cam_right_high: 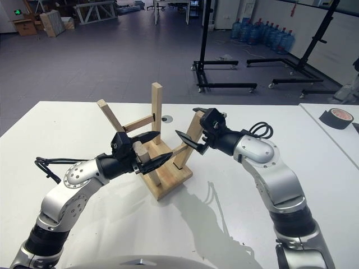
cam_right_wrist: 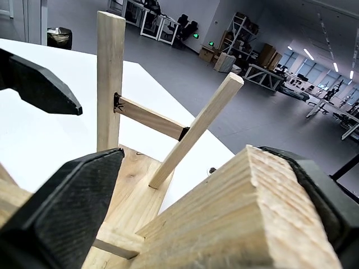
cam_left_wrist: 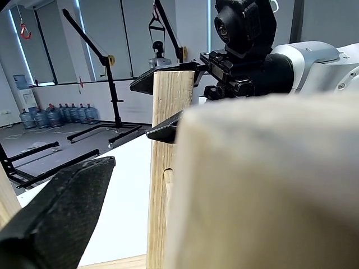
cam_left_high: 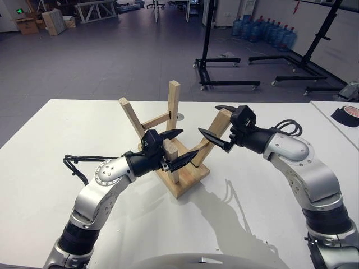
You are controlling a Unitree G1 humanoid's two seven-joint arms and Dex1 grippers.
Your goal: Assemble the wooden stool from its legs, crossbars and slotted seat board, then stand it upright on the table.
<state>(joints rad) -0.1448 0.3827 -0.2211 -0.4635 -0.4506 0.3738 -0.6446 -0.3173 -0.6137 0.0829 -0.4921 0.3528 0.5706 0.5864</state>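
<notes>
Straddling leg (cam_left_high: 168, 150), left hand (cam_left_high: 190, 141) wide open (right hand (cam_left_high: 207, 119) likewise).

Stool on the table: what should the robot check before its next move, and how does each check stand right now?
1. Seat board flat on the table: ok.
2. Crossbar joined between the far legs: ok.
3. Left gripper closed on the near leg: not ok, fingers open around it.
4. Right gripper closed on the right leg: not ok, fingers open around its top.
5. Other crossbars seated: cannot tell.
6. Stool upright: not ok, legs point up.
</notes>
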